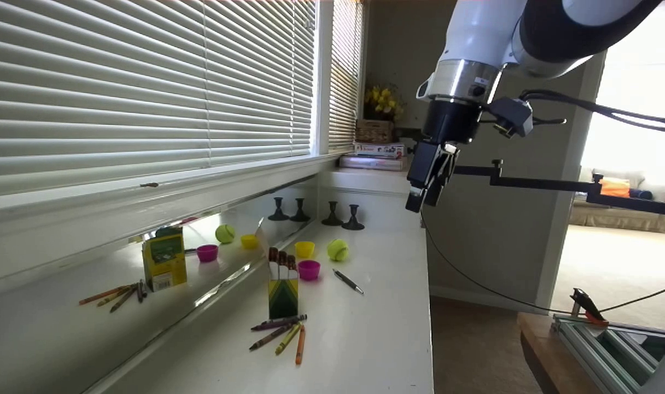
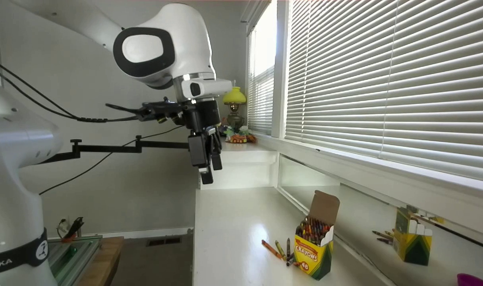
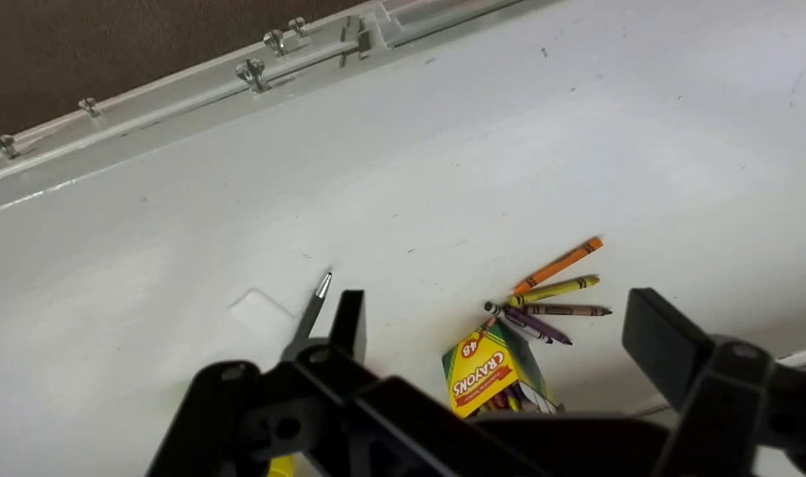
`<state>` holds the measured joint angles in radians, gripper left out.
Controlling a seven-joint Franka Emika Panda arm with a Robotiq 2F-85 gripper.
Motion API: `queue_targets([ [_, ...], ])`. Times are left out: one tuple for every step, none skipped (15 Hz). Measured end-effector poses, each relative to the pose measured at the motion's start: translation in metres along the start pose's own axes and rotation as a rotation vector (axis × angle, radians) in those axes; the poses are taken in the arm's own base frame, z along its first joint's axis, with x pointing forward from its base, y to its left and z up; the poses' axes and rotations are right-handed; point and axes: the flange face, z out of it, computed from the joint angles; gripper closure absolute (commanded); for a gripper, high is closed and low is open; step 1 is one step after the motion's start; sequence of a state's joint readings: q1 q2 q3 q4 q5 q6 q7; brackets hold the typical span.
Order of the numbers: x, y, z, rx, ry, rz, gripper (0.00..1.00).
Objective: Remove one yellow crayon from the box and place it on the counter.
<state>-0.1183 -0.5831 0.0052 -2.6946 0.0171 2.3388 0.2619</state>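
Observation:
The crayon box [image 1: 283, 300] stands upright with its lid open on the white counter [image 1: 376, 339]. It also shows in the other views [image 2: 307, 254] [image 3: 480, 371], with several crayon tips inside. A yellow crayon [image 3: 554, 289] lies on the counter beside the box; it shows in both exterior views [image 1: 287, 339] [image 2: 280, 250]. My gripper [image 3: 506, 331] is open and empty, its fingers wide apart. In both exterior views the gripper [image 1: 424, 198] [image 2: 211, 171] hangs high above the counter, well apart from the box. In the wrist view my gripper hides the box's upper part.
An orange crayon [image 3: 557, 265], a brown crayon [image 3: 569, 310] and a purple crayon [image 3: 539, 324] lie near the box. A pink cup [image 1: 309, 270], yellow cup [image 1: 304, 250], tennis ball [image 1: 338, 250] and pen [image 1: 348, 282] stand or lie behind it. A mirrored wall lines the counter.

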Motion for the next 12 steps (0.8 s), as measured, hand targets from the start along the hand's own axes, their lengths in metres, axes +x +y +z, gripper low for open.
queue_targets([
  [0.0, 0.001, 0.001, 0.001, 0.005, -0.002, 0.0],
  [0.001, 0.001, 0.0, 0.002, 0.007, -0.003, 0.0],
  [0.001, 0.001, 0.0, 0.002, 0.007, -0.003, 0.0],
  [0.001, 0.001, 0.0, 0.002, 0.007, -0.003, 0.0],
  [0.001, 0.001, 0.001, 0.001, 0.006, -0.007, 0.0],
  [0.001, 0.003, 0.002, 0.004, 0.003, -0.028, 0.0],
  [0.003, 0.007, 0.004, 0.008, 0.003, -0.053, 0.0],
  [0.007, 0.014, 0.007, 0.016, 0.007, -0.089, 0.0],
  [0.011, 0.024, 0.01, 0.026, 0.016, -0.126, 0.0],
  [0.016, 0.036, 0.014, 0.034, 0.024, -0.162, 0.0],
  [0.021, 0.048, 0.02, 0.04, 0.03, -0.191, 0.0],
  [0.025, 0.06, 0.026, 0.043, 0.037, -0.222, 0.0],
])
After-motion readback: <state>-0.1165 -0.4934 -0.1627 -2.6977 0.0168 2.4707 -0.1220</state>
